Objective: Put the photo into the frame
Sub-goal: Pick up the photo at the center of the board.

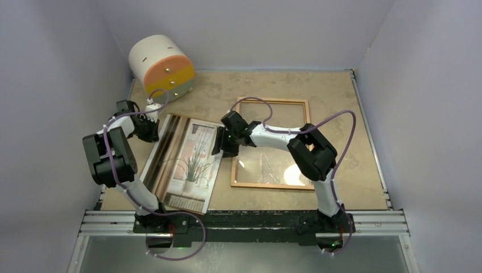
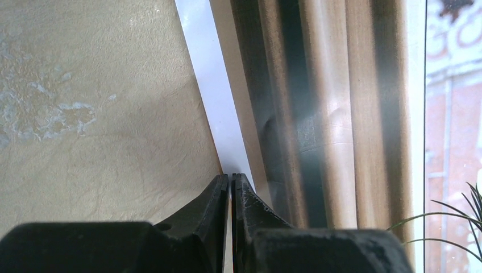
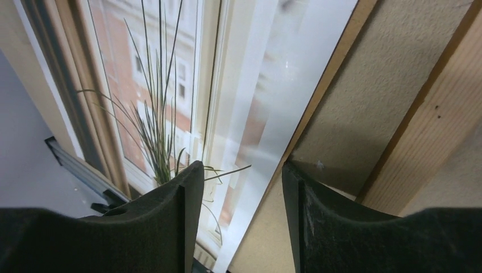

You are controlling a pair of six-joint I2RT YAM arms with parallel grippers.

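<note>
Photo [image 1: 187, 165] lies picture side up on the left half of the worktop [image 1: 341, 114], with its long axis running near to far and tilted a little off square. Frame [image 1: 271, 186] lies flat just beside it on the right, pane up, long axis also roughly near to far, set squarer than the photo. Nothing is in the frame yet.

Left hand [image 1: 149, 128] is at the photo's far left edge. In the left wrist view its fingers are clenched together, and the white border of the photo [image 2: 318, 114] runs straight into the seam between them. I read this as a pinch on that edge.

Right hand [image 1: 220, 145] sits at the photo's right edge, in the gap between photo and frame. Its fingers stand apart and grasp nothing. In the right wrist view one finger [image 3: 182, 193] hangs over the print and the other over bare worktop. The photo's edge passes between them, and the frame's wooden bar [image 3: 432, 131] is just beyond.

Key relation: the frame lies to the right of the photo, across the right hand's own position. The photo has to travel right and be turned slightly to match the frame's axis. The right hand is nearer the frame; the left has the grip.

Risk, as I judge it: a one-edge pinch may let thin paper sag or buckle during the shift.

A cream drum with an orange and yellow face [image 1: 162, 65] sits at the far left, well apart
</note>
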